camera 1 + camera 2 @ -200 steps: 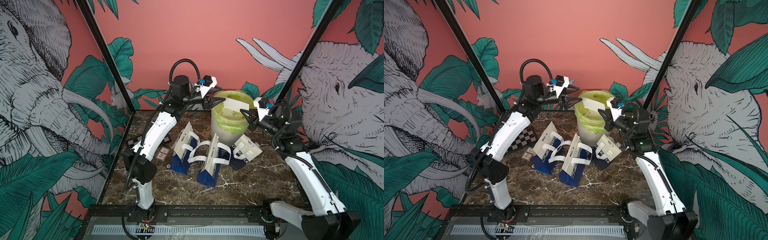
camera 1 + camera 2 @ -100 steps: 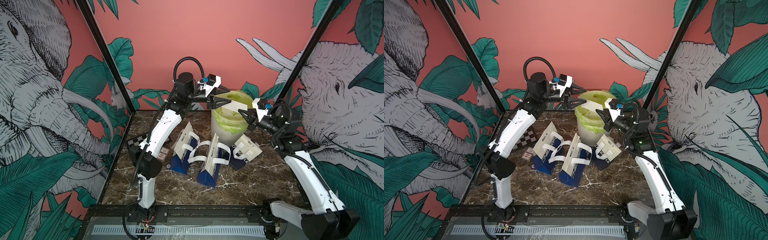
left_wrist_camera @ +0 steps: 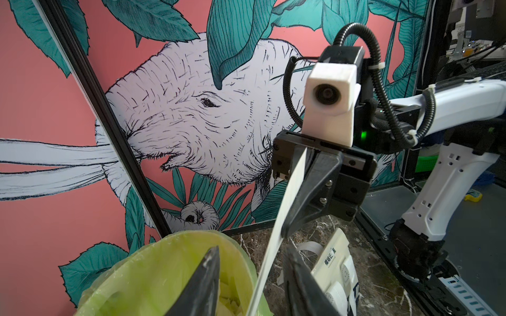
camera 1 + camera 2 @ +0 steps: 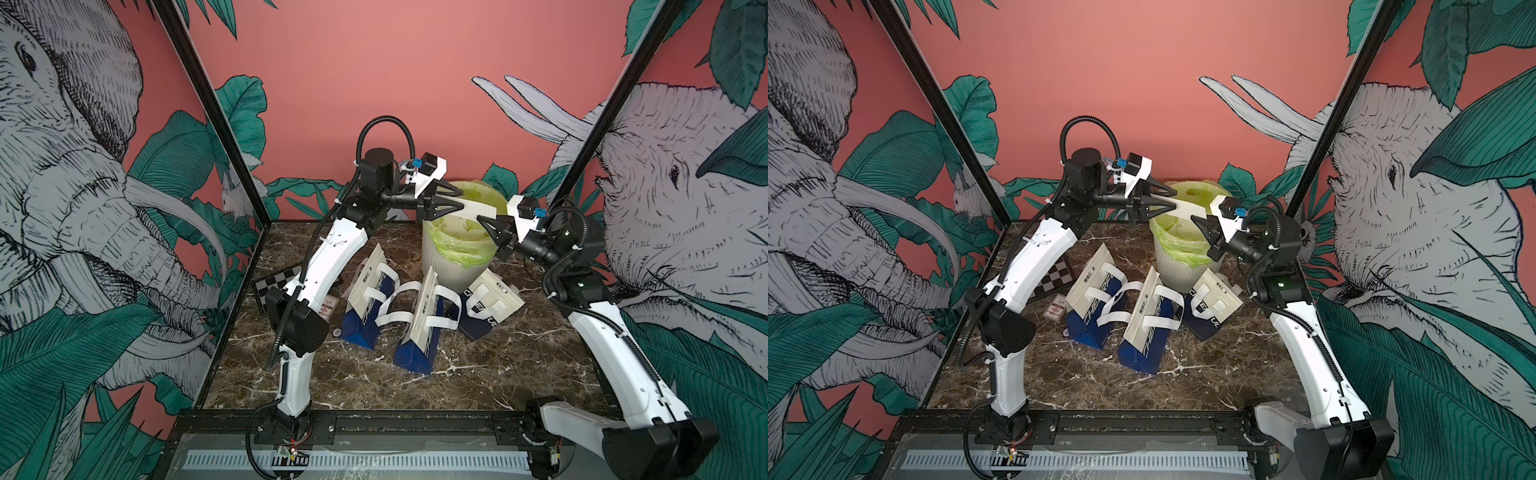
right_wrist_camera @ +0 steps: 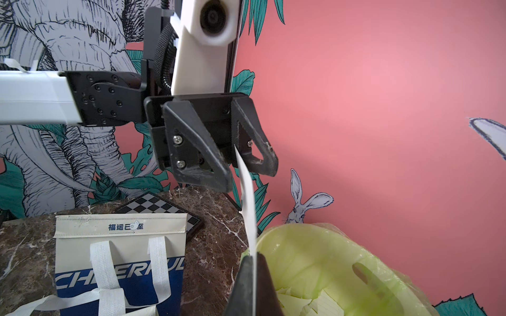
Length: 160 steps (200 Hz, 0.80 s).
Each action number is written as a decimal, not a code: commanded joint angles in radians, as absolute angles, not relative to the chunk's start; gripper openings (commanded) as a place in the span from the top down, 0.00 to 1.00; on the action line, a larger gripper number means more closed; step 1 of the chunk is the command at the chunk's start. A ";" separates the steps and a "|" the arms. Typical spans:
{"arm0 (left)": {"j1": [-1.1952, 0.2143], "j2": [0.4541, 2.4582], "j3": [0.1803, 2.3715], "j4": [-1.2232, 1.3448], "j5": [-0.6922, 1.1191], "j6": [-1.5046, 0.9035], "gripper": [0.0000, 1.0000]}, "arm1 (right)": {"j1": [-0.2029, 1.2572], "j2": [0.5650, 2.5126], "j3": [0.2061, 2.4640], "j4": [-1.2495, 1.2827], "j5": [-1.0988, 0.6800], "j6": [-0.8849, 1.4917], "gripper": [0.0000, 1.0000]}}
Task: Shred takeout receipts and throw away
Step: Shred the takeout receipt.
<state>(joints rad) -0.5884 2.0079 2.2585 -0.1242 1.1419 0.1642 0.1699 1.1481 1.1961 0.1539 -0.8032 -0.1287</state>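
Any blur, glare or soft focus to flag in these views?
Both top views: evenly lit and sharp, the receipt clear over the bin. Left wrist view: left gripper near the lens soft and dark, right gripper crisp. Right wrist view: mild bright patch on the wall.

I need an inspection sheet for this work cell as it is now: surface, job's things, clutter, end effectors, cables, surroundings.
Surface: dark brown marble tabletop, no damage seen.
Job's things: one thin white paper receipt strip stretched above the white bin with yellow-green liner; torn paper pieces lie inside.
Clutter: three white-and-navy tote bags, a black-and-white checkered board, a small printed card.
End effectors: right end effector shut on the strip; left end effector open, jaws either side of its other end.
Cables: black corrugated hoses loop along both arms, clear of the strip.
Surroundings: pink wall panels with elephant and leaf prints; black frame posts.
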 commanded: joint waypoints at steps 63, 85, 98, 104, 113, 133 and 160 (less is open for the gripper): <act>-0.597 1.958 2.240 -0.020 1.185 0.114 0.94 | 0.168 1.137 1.195 0.224 -0.777 -0.112 1.00; -0.599 1.954 2.232 -0.008 1.189 0.106 1.00 | 0.167 1.132 1.189 0.226 -0.767 -0.113 1.00; -0.598 1.950 2.227 -0.008 1.189 0.107 1.00 | 0.168 1.131 1.186 0.225 -0.760 -0.113 1.00; -0.598 1.949 2.225 -0.008 1.188 0.110 1.00 | 0.168 1.129 1.185 0.224 -0.753 -0.114 1.00; -0.598 1.943 2.220 -0.017 1.183 0.119 1.00 | 0.167 1.125 1.181 0.220 -0.734 -0.119 1.00; -0.601 1.925 2.217 -0.125 1.151 0.228 1.00 | 0.167 1.106 1.178 0.190 -0.691 -0.162 0.52; -0.619 1.892 2.215 -0.345 1.044 0.480 1.00 | 0.169 1.075 1.199 0.117 -0.677 -0.265 0.38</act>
